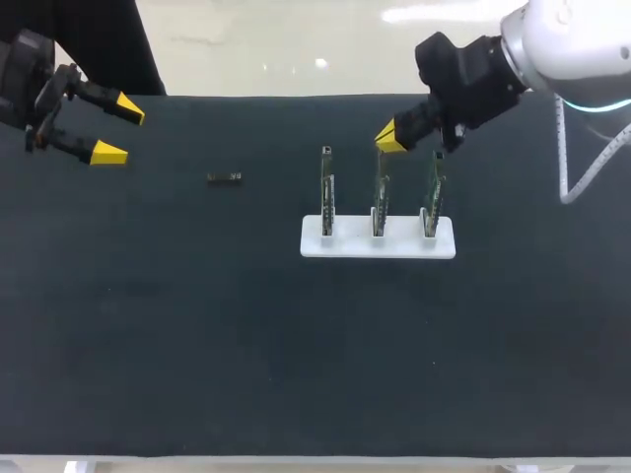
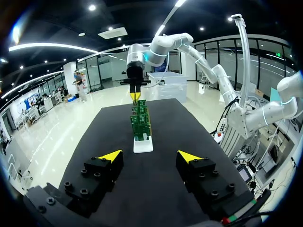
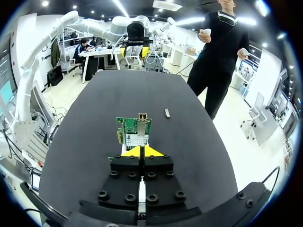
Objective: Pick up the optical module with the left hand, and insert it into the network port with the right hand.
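Black bench (image 1: 197,345) under everything, filling the head view side to side. R arm (image 1: 562,39), white w/ black wrist, in from the far right corner, stretched over the stand. L arm (image 1: 20,79) barely in at the far left corner, well apart from all items. White stand (image 1: 378,239) flat on the bench right of centre, carrying 3 green network cards (image 1: 380,202) upright in a row, edge-on from above. L pincer (image 1: 116,130) wide open, yellow tips far apart, gripping nothing, hanging over the bench's far left part. In L wrist view, L pincer (image 2: 150,156) w/ same spread, bare bench btwn the fingers, card row straight ahead and far off. R pincer (image 1: 392,138) fully closed, tips pressed together, nothing visible btwn them. Sits just by the top of the middle card (image 1: 381,177), on the side toward the R arm; contact w/ the card: cannot tell. In R wrist view, R pincer (image 3: 141,151) w/ tips meeting in one yellow wedge, a card face-on right ahead. Optical module (image 1: 225,177), small dark bar, lying flat on the bench btwn L pincer and stand, apart from both, in neither pincer. Network port (image 3: 142,116), small metal cage at that card's top edge, just ahead of R pincer's tips.
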`<move>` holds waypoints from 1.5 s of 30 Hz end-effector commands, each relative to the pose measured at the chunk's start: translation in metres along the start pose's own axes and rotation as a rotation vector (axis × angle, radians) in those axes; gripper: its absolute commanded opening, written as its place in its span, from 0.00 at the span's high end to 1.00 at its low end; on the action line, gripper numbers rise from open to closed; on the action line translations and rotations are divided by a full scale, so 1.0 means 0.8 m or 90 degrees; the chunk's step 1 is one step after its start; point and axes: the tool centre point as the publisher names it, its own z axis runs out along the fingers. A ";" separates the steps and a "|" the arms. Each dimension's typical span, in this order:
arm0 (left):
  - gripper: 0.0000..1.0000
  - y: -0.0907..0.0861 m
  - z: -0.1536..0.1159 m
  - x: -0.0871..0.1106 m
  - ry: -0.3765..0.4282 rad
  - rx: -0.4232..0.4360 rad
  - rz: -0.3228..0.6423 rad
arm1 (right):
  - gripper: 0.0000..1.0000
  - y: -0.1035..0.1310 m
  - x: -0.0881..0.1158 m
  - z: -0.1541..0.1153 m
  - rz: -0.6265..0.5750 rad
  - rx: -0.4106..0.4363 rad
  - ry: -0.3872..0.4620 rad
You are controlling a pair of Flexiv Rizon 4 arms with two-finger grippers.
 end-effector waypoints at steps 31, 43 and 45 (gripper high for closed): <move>0.00 0.001 0.000 0.000 0.001 0.001 0.000 | 1.00 -0.002 0.016 0.023 -0.012 -0.002 -0.004; 0.00 0.001 0.000 0.000 0.001 0.001 0.000 | 1.00 -0.004 0.018 0.032 -0.028 -0.016 0.051; 0.00 0.001 0.000 0.000 0.001 0.001 0.000 | 1.00 -0.004 0.019 0.033 -0.029 -0.016 0.050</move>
